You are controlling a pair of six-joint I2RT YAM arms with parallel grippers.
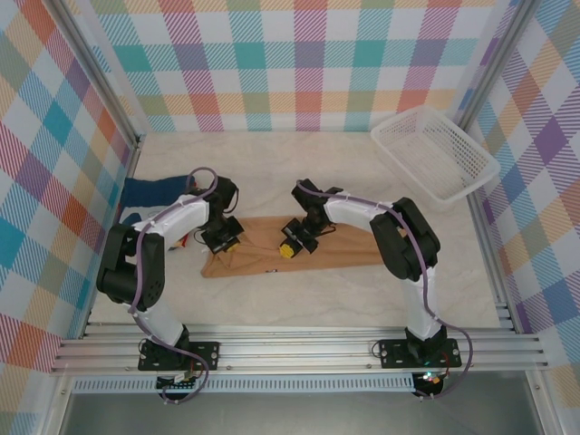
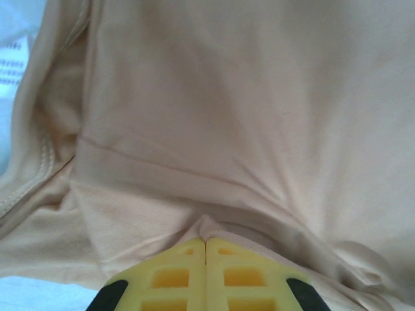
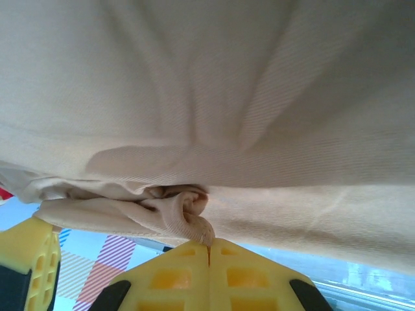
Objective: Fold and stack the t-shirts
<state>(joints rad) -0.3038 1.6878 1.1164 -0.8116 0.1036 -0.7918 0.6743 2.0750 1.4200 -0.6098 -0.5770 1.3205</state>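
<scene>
Tan-orange t-shirt (image 1: 349, 243): it lies as a long, flat band on the worktop (image 1: 299, 163) between my two arms, and I see a small dark-and-white mark at its front edge. I judge it part-folded, not yet a finished packet.
Left hand (image 1: 220, 237): closed tight, its fingertips nipping a ridge of the tan cloth near the band's left end.
Right hand (image 1: 292, 246): also closed tight, pinching a bunched fold of the same shirt near its middle.
Navy t-shirt (image 1: 149, 192): crumpled at the worktop's left edge behind my left arm, apart from the tan one and untouched.
White mesh basket (image 1: 435, 154): at the far right corner, well apart from both shirts.
Done: at most a first fold of the tan shirt, by my reading.
Left: finish the tan folds, fold the navy shirt, then stack one on the other.
</scene>
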